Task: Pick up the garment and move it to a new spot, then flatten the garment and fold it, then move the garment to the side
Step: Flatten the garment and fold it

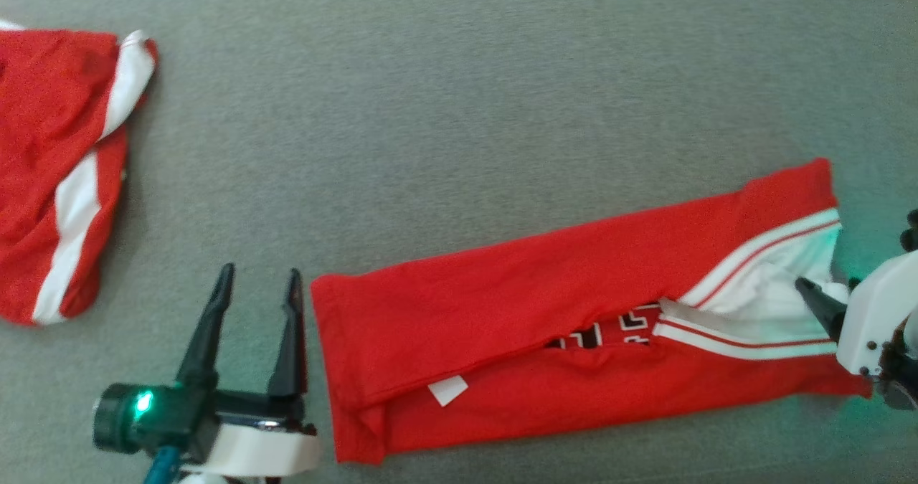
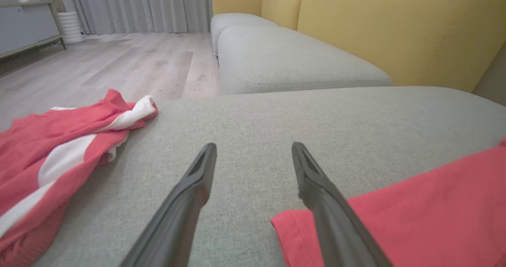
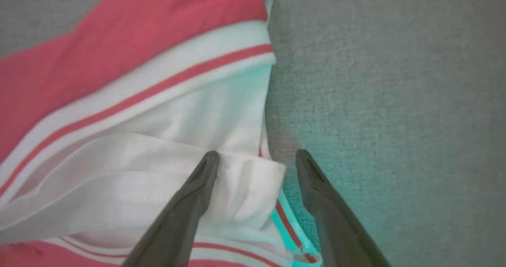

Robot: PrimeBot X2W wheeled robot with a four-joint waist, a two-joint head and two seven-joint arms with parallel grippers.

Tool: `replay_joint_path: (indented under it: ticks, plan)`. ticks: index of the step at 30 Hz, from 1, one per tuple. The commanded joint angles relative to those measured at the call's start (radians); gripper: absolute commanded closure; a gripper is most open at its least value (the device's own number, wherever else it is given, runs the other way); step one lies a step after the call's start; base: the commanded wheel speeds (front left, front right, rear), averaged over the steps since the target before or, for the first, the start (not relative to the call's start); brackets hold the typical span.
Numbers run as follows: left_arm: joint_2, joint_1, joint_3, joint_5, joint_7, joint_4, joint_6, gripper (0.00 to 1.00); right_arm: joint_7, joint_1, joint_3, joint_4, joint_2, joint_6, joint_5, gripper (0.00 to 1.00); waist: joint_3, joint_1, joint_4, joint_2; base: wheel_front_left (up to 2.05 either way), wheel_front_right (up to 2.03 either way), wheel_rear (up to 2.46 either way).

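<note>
Left hand [image 1: 261, 272]: fingers spread wide with nothing between them but bare grey cushion. It sits low over the seat, with a green light glowing at its wrist.
Right hand [image 3: 257, 153]: fingers parted as well, gripping nothing. A loose white fold of cloth lies under its left finger and reaches into the gap, while its right finger is over bare cushion.
Garment [image 1: 538, 305]: a red jersey with white, red-striped trim, folded into one long band lying flat on the cushion. Its plain red end is just to the right of the left hand, with the corner beneath that hand's right finger; I can't tell whether they touch. Its white-trimmed end lies under the right hand.
Fold: the upper flap lies over the lower one, leaving a slit where black-and-white lettering [image 1: 609, 330] peeks out, nearer the right hand than the left.
Tag [image 1: 448, 391]: a small white square poking out from under the flap, closer to the left hand.
Second garment [image 1: 50, 161]: red with a white stripe, crumpled, well off to the left of the left hand and apart from the jersey.
Cushion [image 1: 459, 97]: grey woven fabric carrying both garments.
Beyond the left hand's fingertips: more grey seat cushions, a yellow sofa back [image 2: 395, 29] and a pale wood floor [image 2: 118, 61].
</note>
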Motion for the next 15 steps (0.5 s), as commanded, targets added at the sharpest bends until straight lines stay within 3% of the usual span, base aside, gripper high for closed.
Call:
replay_joint_path:
  ticks: [1, 8, 9, 15]
  plan:
    - [0.002, -0.040, 0.030, 0.015, -0.015, -0.010, -0.008, 0.00, 0.008, -0.024, 0.014, -0.019, -0.027, 0.008, 0.000, 0.00, 0.008, -0.0001, 0.020, 0.0000, 0.00, 0.00, 0.00]
    - [-0.111, -0.029, 0.059, 0.084, -0.025, 0.058, -0.071, 0.00, 0.085, -0.039, 0.050, 0.048, -0.011, 0.008, 0.065, 0.00, 0.003, -0.0001, 0.065, 0.0000, 0.00, 0.00, 0.00]
    - [-0.139, -0.015, 0.080, 0.107, -0.025, 0.068, -0.095, 0.00, 0.095, -0.036, 0.073, 0.045, -0.024, 0.008, 0.078, 1.00, -0.001, -0.0001, 0.071, 0.0000, 0.00, 0.00, 0.00]
    - [-0.196, 0.041, 0.153, 0.171, -0.025, 0.115, -0.164, 0.00, 0.043, -0.093, -0.006, 0.057, -0.058, 0.008, 0.094, 1.00, -0.041, -0.0001, 0.054, 0.0000, 0.00, 0.00, 0.00]
